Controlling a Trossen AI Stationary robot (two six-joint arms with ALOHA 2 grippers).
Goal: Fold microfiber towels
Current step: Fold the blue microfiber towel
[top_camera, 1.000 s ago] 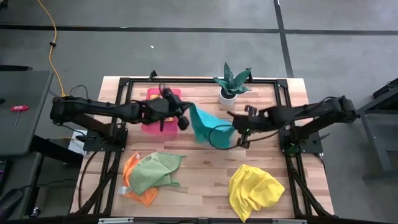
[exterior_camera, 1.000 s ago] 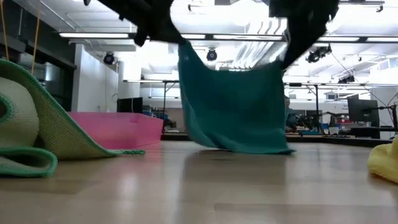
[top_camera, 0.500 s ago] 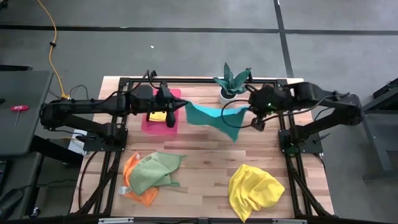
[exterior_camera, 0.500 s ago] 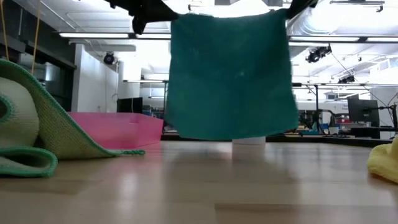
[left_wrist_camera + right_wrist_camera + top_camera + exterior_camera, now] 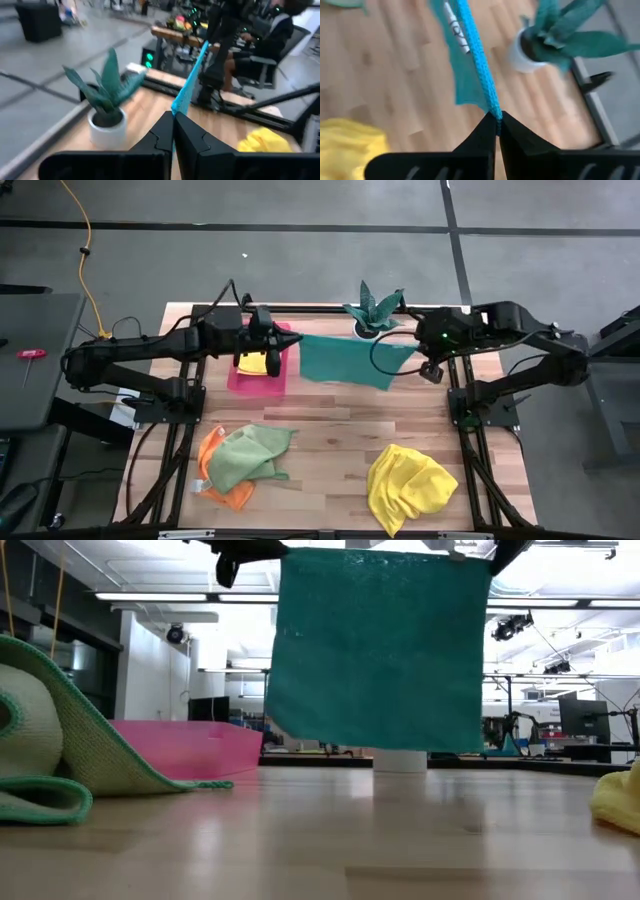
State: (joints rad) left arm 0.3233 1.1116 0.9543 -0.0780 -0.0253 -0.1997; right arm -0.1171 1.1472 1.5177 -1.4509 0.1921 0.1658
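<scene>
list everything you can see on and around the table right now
teal towel: 1, teal, held spread in the air between both claws, above the table's far middle
green towel: 1, light green, near left, crumpled on the orange one
orange towel: 1, orange, near left, under the green
yellow towel: 1, yellow, crumpled, near right
tray: 1, pink, far left, something yellow inside
plant: 1, green in white pot, far middle
table: 1, light wood
left claw: shut on a top corner of the teal towel
right claw: shut on the other top corner
</scene>
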